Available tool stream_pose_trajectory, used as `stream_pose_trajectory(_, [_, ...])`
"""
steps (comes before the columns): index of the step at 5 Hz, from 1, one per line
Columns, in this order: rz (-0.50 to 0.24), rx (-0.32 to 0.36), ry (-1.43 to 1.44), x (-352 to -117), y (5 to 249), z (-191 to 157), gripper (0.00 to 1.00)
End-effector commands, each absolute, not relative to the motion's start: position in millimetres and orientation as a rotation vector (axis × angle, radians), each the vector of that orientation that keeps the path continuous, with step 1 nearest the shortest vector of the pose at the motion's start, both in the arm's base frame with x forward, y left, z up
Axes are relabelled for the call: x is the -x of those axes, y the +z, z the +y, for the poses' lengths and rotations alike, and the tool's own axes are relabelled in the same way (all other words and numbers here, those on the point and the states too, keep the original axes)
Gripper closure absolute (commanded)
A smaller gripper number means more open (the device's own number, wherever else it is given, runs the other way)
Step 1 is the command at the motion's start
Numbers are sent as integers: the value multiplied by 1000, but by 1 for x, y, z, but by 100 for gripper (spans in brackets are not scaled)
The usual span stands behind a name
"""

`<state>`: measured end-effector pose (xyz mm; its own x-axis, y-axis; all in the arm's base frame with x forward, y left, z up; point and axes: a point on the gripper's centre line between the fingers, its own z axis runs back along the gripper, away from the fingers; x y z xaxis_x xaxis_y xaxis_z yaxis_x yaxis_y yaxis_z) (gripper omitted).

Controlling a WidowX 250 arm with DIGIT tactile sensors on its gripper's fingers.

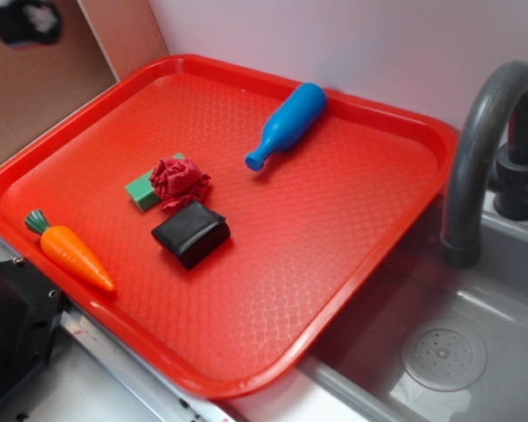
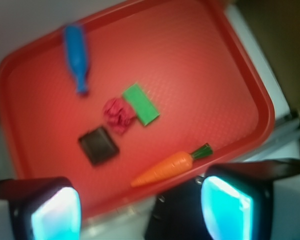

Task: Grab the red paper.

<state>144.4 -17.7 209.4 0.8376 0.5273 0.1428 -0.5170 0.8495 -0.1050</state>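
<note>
The red paper (image 1: 179,180) is a crumpled dark-red wad near the middle of the red tray (image 1: 334,229). It touches a flat green block (image 1: 142,192) on its left and sits just behind a black block (image 1: 191,233). In the wrist view the red paper (image 2: 118,114) lies far ahead of my gripper (image 2: 140,210), which hangs high over the tray's near edge. Its two fingers (image 2: 55,215) stand wide apart with nothing between them, so it is open. A blurred dark shape at the exterior view's top left may be the gripper (image 1: 26,22).
An orange toy carrot (image 1: 70,251) lies by the tray's left rim. A blue toy bottle (image 1: 288,125) lies at the back. A grey faucet (image 1: 484,149) and sink (image 1: 440,352) are to the right. A dark box (image 1: 9,325) sits at the lower left.
</note>
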Motion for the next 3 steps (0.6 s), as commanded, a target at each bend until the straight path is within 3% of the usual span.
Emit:
stream_pose_trajectory(1, [-251, -37, 985, -190, 160, -23, 0])
stream_pose_trajectory(3, [-251, -34, 1050, -216, 114, -7, 0])
